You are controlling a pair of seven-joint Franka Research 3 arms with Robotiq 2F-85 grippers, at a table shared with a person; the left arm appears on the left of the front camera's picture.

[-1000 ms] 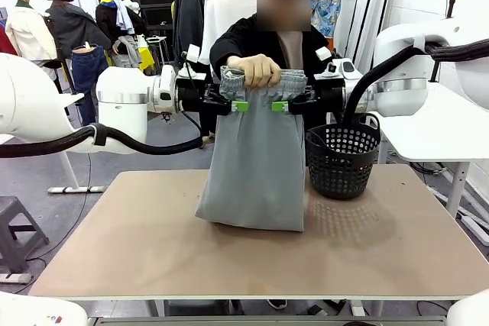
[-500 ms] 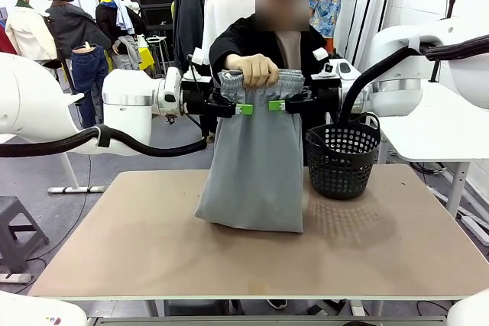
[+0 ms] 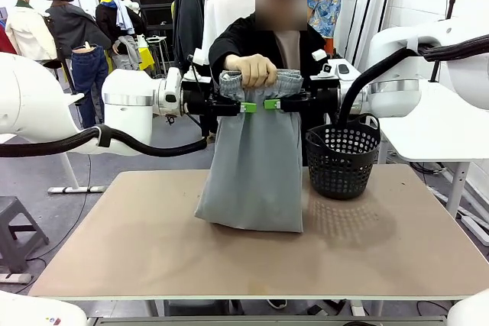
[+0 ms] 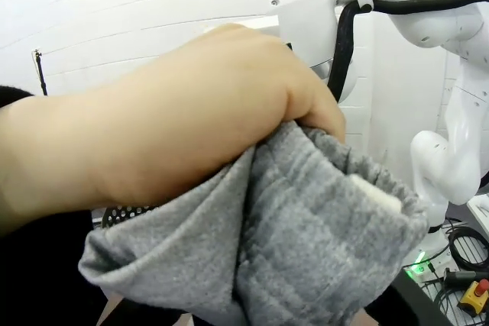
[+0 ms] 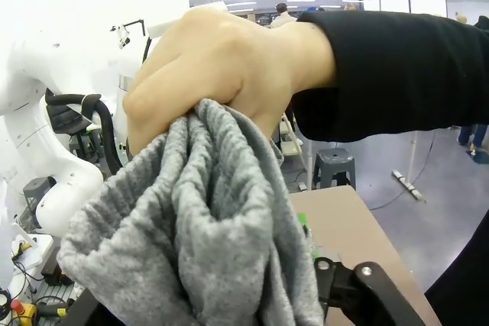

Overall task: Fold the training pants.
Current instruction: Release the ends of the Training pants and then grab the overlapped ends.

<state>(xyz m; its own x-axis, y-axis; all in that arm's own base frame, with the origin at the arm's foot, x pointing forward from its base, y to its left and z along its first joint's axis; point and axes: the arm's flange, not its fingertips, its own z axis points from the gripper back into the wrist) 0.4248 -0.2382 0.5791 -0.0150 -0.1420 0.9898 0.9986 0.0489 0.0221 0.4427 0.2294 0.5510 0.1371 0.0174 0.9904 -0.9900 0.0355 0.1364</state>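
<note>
Grey training pants (image 3: 256, 166) are hung from a person's hand (image 3: 256, 70) at the waistband, lower end resting on the tabletop (image 3: 153, 250). The left gripper (image 3: 244, 106) and right gripper (image 3: 273, 104) are set against both sides just below; whether either is clamped cannot be told. Soft, limp, light cloth is judged best taken near the waistband corners.

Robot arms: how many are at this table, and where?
2. The left arm comes in from the picture's left, the right arm from the right. The left end effector and the right end effector are at the waistband of the grey pants a person holds up.
</note>
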